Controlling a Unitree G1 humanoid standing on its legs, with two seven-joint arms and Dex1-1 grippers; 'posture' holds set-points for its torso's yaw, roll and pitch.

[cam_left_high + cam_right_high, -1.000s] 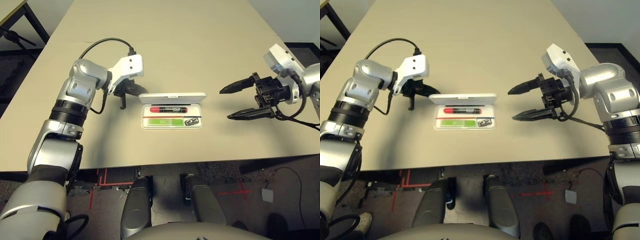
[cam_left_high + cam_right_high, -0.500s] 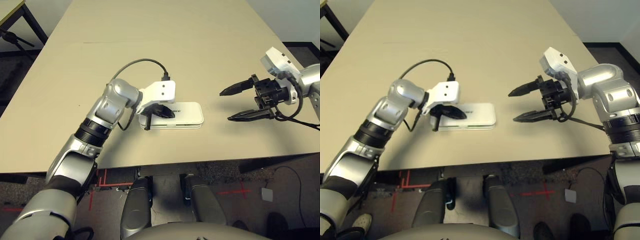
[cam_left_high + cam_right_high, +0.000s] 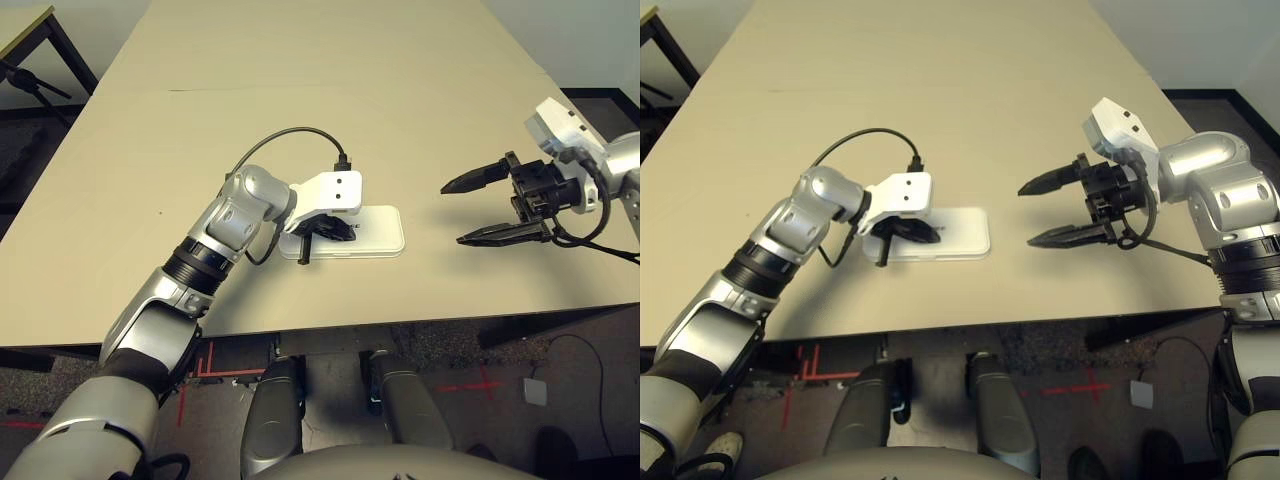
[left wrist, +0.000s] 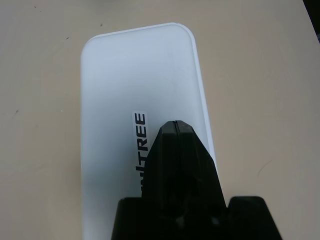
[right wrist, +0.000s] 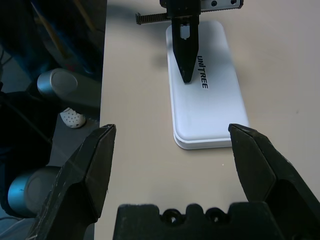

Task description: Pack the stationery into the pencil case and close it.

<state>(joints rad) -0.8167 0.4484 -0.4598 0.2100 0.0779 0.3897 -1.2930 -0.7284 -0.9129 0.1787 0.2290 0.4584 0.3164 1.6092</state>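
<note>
Lid down, one pencil case (image 3: 370, 230) lies under closed left tool (image 3: 335, 229); right tool (image 3: 478, 211) gapes empty.

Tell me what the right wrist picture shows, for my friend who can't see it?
A closed white pencil case with "UNITREE" printed on its lid lies flat on a tan table, and the left end effector rests a black finger on the lid. In front, the right end effector is wide open, a black finger at each side, apart from the case.

Two head cameras look down over the table (image 3: 330, 110); the left wrist camera sits close above the pencil case (image 4: 135, 90), which the right wrist camera sights from farther off.
</note>
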